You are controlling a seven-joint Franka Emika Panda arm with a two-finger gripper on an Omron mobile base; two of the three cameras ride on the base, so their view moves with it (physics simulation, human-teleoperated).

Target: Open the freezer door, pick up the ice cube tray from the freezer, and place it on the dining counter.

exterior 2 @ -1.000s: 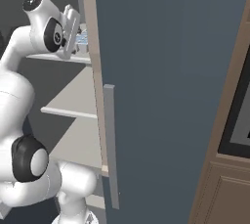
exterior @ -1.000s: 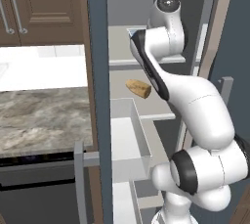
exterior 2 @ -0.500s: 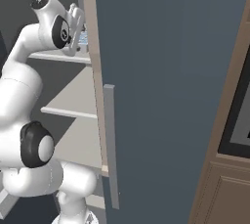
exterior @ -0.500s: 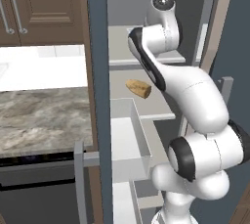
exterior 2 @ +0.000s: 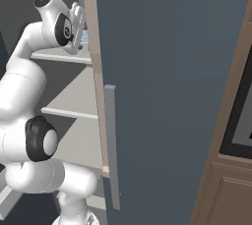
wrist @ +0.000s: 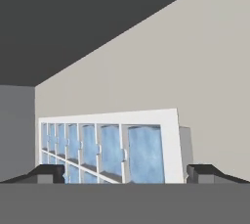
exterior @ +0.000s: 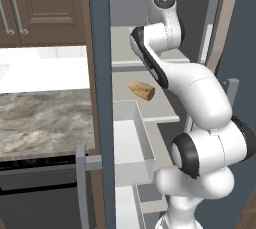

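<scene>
Freezer (exterior: pixel 165 33): door (exterior 2: pixel 167 96) swung open, arm reaching onto an upper pale shelf (exterior: pixel 125 48), brown food lump (exterior: pixel 142 90) on the shelf below. Ice cube tray (wrist: pixel 110 147): flat on that upper shelf, just ahead of the gripper (wrist: pixel 124 173), jaws spread wide and empty, tips flanking its near end. Advice: advance level until the fingers straddle the rim, then close; contact depth is hard to judge here.

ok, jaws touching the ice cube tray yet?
Cannot tell. In the hand view the ice cube tray lies between the two fingertips of the open gripper, but the picture's bottom edge hides any gap.
</scene>
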